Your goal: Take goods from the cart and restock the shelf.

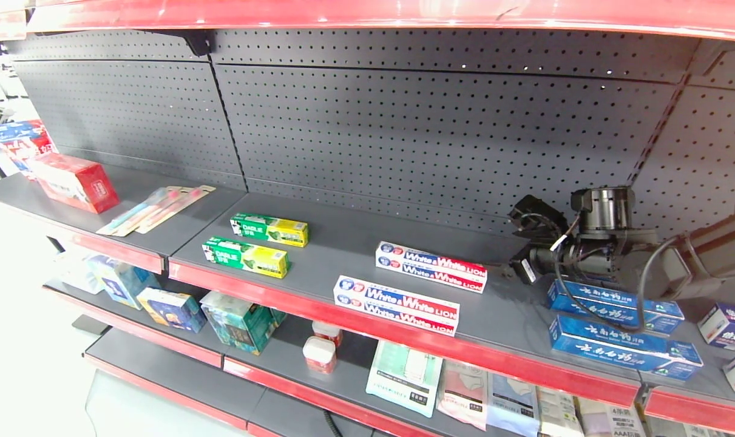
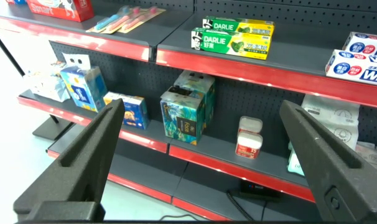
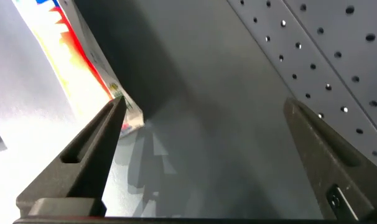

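Ok, head view: the upper shelf [image 1: 343,243] has a grey deck with a red front lip. From left to right it carries a red box [image 1: 73,182], toothbrush packs [image 1: 155,209] lying flat, two green toothpaste boxes [image 1: 270,229] one behind the other, two white toothpaste boxes [image 1: 396,304] arranged the same way, two blue boxes, and purple-and-white boxes at the right end. The right arm [image 1: 604,243] sits over the deck above the blue boxes, close to the pegboard back [image 1: 403,121]. The lower shelf [image 1: 352,364] holds boxed goods, two small jars [image 1: 318,355] and flat packs [image 1: 403,376].

Left wrist view: the left pincer [image 2: 202,106] has its fingers wide apart with nothing between them. It is out in front of the shelving, roughly level with the lower shelf. Beyond it are the green toothpaste boxes on the upper deck, with a teal carton [image 2: 187,118] and the small jars one level down.

Right wrist view: the right pincer [image 3: 204,106] is also spread and holds nothing. It is low over the bare grey deck, with the pegboard back just beyond. The end of a white toothpaste box lies just beside one finger [image 3: 95,149]. I cannot tell whether they touch.

No goods are in either pincer; all stock in view lies on the shelves.
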Robot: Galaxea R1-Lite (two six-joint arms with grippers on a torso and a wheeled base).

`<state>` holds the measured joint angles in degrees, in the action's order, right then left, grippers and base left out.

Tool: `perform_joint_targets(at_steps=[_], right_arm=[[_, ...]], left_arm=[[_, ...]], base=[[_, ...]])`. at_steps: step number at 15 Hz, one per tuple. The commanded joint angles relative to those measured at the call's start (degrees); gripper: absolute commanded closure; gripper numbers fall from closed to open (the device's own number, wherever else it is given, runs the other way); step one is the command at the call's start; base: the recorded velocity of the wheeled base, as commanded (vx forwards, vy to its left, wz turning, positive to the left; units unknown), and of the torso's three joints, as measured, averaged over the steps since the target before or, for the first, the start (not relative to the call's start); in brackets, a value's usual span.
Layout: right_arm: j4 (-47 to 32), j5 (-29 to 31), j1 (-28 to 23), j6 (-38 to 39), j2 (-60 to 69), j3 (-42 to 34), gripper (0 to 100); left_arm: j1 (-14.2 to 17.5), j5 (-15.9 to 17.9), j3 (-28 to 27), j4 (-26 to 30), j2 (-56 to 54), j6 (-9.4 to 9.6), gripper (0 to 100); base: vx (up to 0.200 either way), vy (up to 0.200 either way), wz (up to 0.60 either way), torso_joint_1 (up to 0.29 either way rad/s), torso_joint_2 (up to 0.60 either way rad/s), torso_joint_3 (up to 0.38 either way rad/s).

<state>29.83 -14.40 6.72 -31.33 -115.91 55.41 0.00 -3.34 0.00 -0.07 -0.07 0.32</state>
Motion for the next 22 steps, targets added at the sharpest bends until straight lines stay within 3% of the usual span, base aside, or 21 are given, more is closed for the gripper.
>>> perform_joint_targets(at_steps=[1,10,12,15,17,19,22], right_arm=[[0.8,0.0,0.4,0.1,0.0,0.0,0],[0.9,0.9,-2.4,0.3,3.5,-1.3,0],[0.8,1.9,-4.0,0.5,10.9,-7.9,0],[0.8,4.3,-4.2,7.3,21.9,-18.1,0],[0.4,7.1,-3.6,16.8,34.7,-25.4,0],[-0.4,7.1,-5.1,19.0,51.0,-34.8,0],[-8.3,6.5,-10.8,21.0,74.1,-45.4,0]], left_arm=[[0.0,0.0,0.0,0.0,0.1,0.03,0],[0.0,-0.1,0.0,0.0,0.1,0.03,0],[0.0,0.0,0.0,0.0,0.1,0.03,0],[0.0,0.0,0.0,0.0,0.1,0.03,0],[0.0,0.0,0.0,0.0,0.1,-0.05,0],[0.0,0.0,0.0,0.0,0.1,-0.05,0],[0.0,0.0,0.0,0.0,0.1,0.03,0]], base=[[0.000,0.000,0.00,0.000,0.00,0.000],[0.000,0.000,0.00,0.000,0.00,0.000],[0.000,0.000,0.00,0.000,0.00,0.000],[0.000,0.000,0.00,0.000,0.00,0.000],[0.000,0.000,0.00,0.000,0.00,0.000],[0.000,0.000,0.00,0.000,0.00,0.000],[0.000,0.000,0.00,0.000,0.00,0.000]])
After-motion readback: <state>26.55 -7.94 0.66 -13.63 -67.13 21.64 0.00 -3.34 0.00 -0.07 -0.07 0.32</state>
